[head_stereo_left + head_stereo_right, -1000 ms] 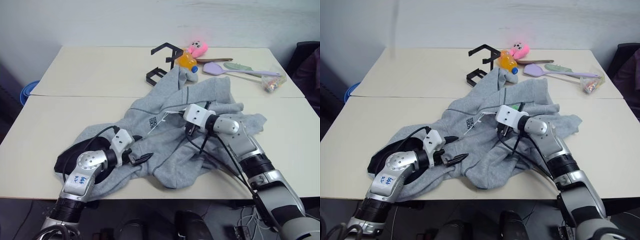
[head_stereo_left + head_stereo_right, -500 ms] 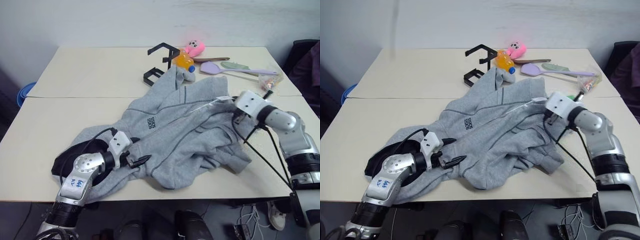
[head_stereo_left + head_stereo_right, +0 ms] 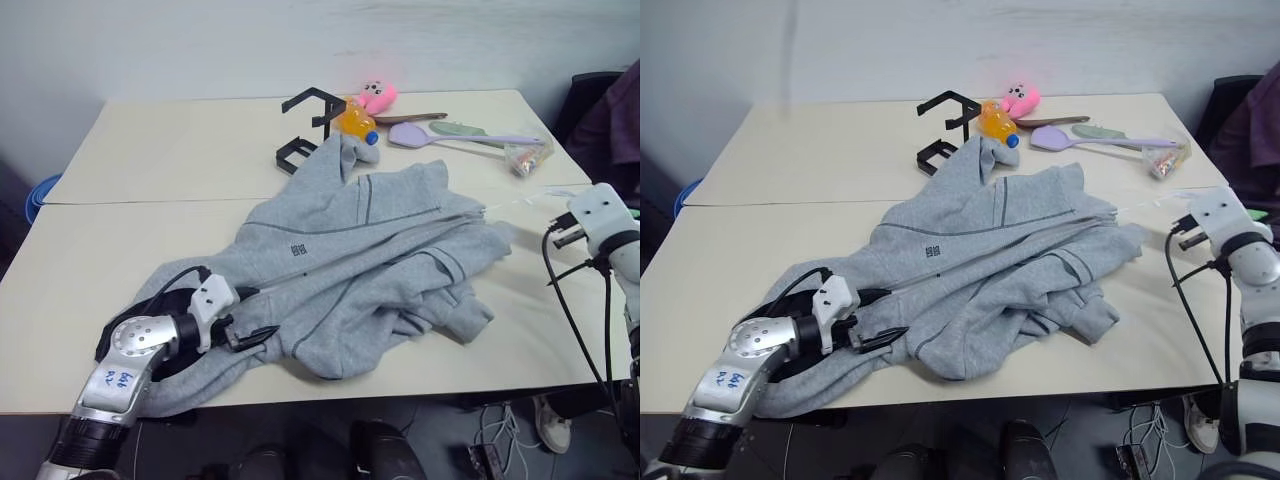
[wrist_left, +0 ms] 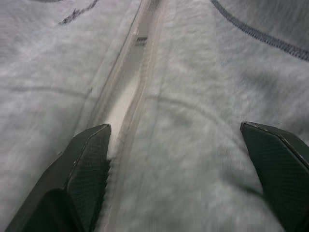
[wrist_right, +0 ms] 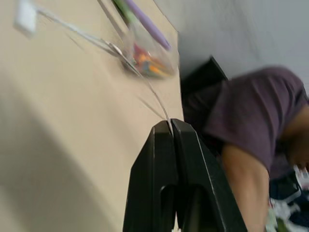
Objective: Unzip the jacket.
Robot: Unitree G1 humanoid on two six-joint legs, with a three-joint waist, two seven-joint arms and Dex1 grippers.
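A large light grey jacket [image 3: 350,270] lies crumpled across the middle of a pale table [image 3: 150,150]. At the near left edge, the left gripper [image 3: 255,335] rests on the jacket's collar with its fingers spread apart either side of the zip line [image 4: 130,92], clutching nothing. Behind the jacket, at the far side of the table, sit a black wire stand [image 3: 310,125], an orange bottle [image 3: 355,120], a pink plush toy [image 3: 378,95] and pastel spatulas [image 3: 450,135]. On the far right, the right gripper [image 5: 171,126] has its fingers clenched together on a thin white cord [image 3: 520,203] running from the jacket's right edge. A person in a purple sleeve [image 5: 241,111] sits beyond.
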